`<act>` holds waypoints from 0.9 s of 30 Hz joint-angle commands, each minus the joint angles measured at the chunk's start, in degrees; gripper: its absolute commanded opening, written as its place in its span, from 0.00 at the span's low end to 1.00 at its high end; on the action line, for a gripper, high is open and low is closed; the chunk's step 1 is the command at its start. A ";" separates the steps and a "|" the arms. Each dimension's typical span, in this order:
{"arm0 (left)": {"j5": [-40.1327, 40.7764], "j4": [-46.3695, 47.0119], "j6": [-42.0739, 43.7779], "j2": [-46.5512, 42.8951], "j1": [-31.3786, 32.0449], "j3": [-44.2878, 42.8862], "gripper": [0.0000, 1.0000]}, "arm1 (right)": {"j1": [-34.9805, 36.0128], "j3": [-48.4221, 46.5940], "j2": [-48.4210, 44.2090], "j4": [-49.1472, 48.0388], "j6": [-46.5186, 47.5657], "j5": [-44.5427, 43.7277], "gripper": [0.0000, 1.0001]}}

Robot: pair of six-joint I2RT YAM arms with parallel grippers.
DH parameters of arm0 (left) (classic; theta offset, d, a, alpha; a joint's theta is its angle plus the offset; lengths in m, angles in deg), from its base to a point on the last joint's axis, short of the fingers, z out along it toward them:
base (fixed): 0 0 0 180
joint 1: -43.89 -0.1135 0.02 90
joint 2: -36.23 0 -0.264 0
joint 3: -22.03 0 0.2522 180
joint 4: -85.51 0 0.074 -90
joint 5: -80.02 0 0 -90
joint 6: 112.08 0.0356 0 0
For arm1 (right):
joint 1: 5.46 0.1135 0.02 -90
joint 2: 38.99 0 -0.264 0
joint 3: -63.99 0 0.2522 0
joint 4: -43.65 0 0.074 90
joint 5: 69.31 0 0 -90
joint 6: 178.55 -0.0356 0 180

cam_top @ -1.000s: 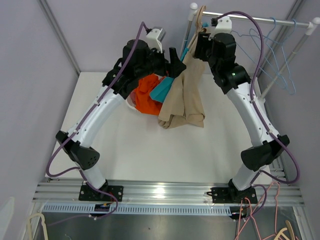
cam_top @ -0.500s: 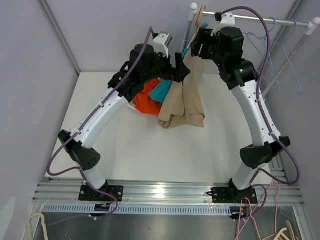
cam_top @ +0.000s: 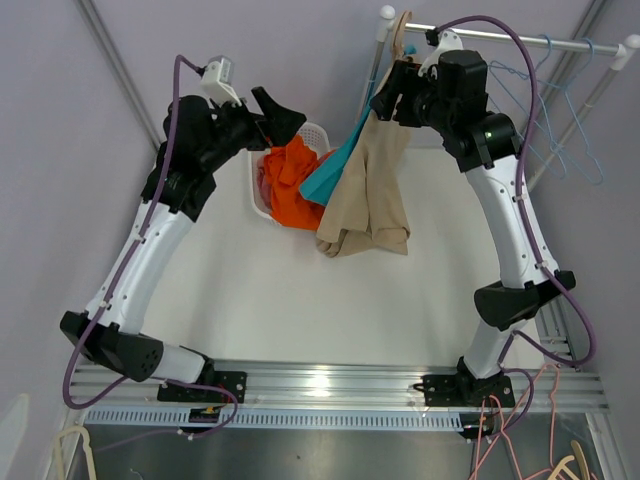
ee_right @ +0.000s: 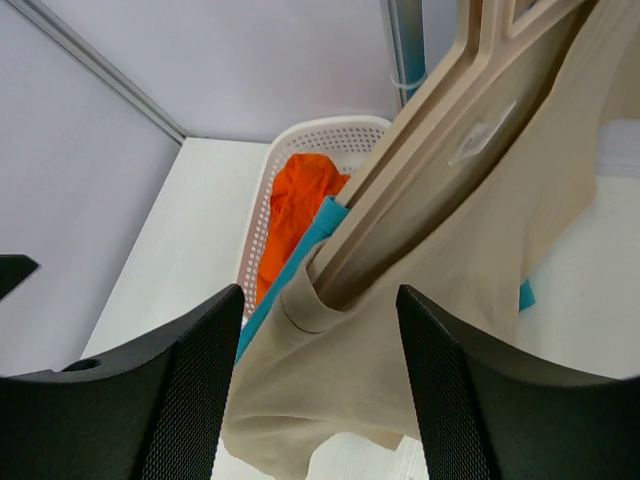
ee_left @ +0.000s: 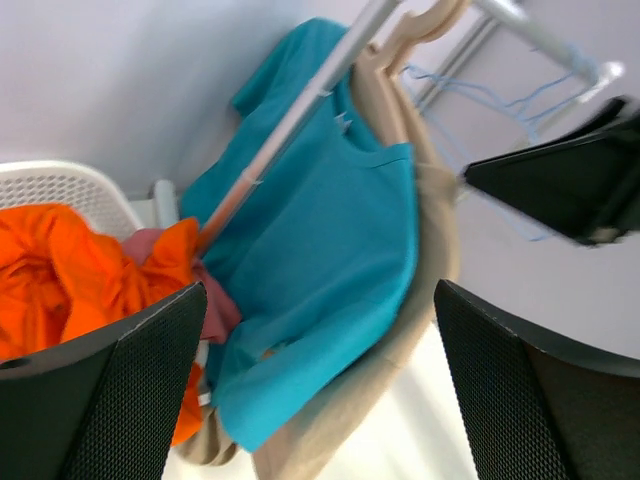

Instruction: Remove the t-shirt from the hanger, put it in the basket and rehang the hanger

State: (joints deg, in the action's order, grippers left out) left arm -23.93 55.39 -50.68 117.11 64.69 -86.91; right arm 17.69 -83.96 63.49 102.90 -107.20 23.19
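**A:** What do we find changed against one second ago?

**B:** The left arm has swung away to the left. The left fingers (cam_top: 280,110) were then close against the soft beige t-shirt (cam_top: 372,195). Now they hang by the far rim of the white perforated plastic basket (cam_top: 316,130), apart from the shirt. So we see more of the crumpled orange garment (cam_top: 290,180) in the basket. The right fingers (cam_top: 385,98) went a little to the left, near the silver metal clothes rail (cam_top: 520,38). The beige t-shirt itself has not moved.

**A:** Where is it?

**B:** It is on the flat beige hanger (ee_right: 410,160) at the left end of the rail, and its lower part lies folded on the white desk (cam_top: 250,300).

**A:** What do the wrist views add for us?

**B:** The left wrist view shows a whole teal t-shirt (ee_left: 320,250) hanging just beside the beige one; from above it is only a strip. The right wrist view shows the hanger going into the neck of the beige t-shirt, beside a small pale label. The top view shows the hem on the desk and the thin blue wire hangers (cam_top: 560,120).

**A:** And the arms and fingers?

**B:** The left arm leans up and to the right, with its fingers wide apart and holding nothing. The right arm rises steeply and bends left under the rail. Its fingers stand on either side of the hanger and cloth. Whether they press on it, we cannot tell.
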 commanded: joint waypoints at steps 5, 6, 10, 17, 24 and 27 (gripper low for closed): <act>-3.97 4.85 -2.60 -2.04 -0.23 0.78 1.00 | 0.57 -1.95 2.11 3.37 -0.59 -0.83 0.67; -3.97 4.85 -2.51 -2.13 -0.23 0.96 0.99 | 0.66 -1.95 2.46 3.37 -0.51 -0.92 0.67; -3.89 4.49 -1.81 -2.22 -0.23 1.13 1.00 | 0.66 -2.22 3.08 4.34 0.11 -2.41 0.66; -4.50 4.76 -1.90 -1.96 -0.32 1.48 0.99 | 1.63 -4.68 3.44 8.12 1.43 -9.70 0.66; -4.94 5.37 -1.99 -2.22 -0.32 2.10 0.99 | 2.15 -4.85 1.67 9.79 2.92 -15.59 0.63; -5.20 5.46 -2.07 -2.22 -0.32 2.01 0.99 | 2.24 -4.68 1.85 10.58 3.62 -17.53 0.46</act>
State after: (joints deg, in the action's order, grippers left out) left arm -27.45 58.41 -52.10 116.19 64.71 -84.94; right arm 19.62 -86.56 67.07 111.76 -105.06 9.91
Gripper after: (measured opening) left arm 0.994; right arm 0.507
